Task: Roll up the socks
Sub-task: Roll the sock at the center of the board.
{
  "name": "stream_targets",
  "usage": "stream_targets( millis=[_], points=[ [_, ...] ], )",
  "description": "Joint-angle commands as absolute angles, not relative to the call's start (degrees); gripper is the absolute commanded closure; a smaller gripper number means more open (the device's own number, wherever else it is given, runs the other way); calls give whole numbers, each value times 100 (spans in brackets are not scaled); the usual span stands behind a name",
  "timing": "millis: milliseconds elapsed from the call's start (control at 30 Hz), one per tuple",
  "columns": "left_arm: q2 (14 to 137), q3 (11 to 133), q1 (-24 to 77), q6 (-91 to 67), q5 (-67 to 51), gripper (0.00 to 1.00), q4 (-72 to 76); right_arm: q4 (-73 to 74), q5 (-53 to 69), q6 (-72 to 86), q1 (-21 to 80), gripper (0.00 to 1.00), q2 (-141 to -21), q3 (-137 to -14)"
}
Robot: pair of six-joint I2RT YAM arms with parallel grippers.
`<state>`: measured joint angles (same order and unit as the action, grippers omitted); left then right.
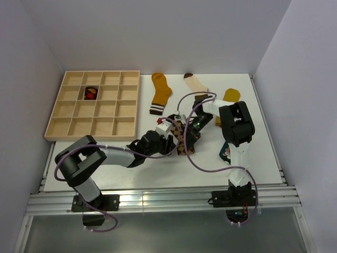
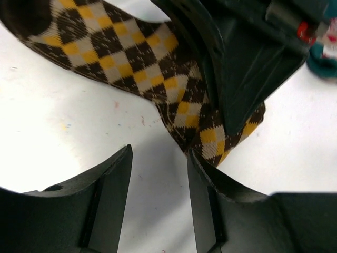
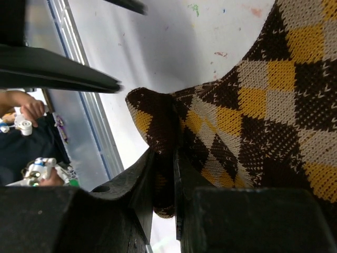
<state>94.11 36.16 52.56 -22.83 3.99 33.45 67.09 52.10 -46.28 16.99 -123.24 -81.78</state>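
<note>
A brown, orange and cream argyle sock (image 1: 184, 141) lies on the white table between my two grippers. My right gripper (image 3: 164, 155) is shut on a pinched fold at the sock's (image 3: 263, 105) end. In the left wrist view its dark finger presses on the toe end of the argyle sock (image 2: 131, 58). My left gripper (image 2: 158, 176) stands open just short of that end, with only bare table between its fingers (image 2: 113, 182). From above, the left gripper (image 1: 169, 138) and right gripper (image 1: 190, 132) nearly meet over the sock.
A wooden compartment tray (image 1: 93, 134) sits at the back left with one rolled sock (image 1: 91, 93) in it. A mustard sock (image 1: 160, 92), a cream sock (image 1: 196, 83) and a yellow sock (image 1: 230, 96) lie at the back. A teal sock (image 1: 225, 153) lies by the right arm.
</note>
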Motion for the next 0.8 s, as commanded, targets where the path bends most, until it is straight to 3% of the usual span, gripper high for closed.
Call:
stream_targets(
  millis=[0,367,767],
  points=[
    [9518,3893,5282,-1776,-157,48,3937,6970,5230,-4535,1600,90,-12489,-8376],
    [10406,4922,5282,-1661,1484,46,4049,6610,5019,-4272,1538,90,-12463,-8218],
    [11557,5686,4975,-2583,1380,47,3534,6653,4975,-4078,1521,90,-12463,-8279]
  ],
)
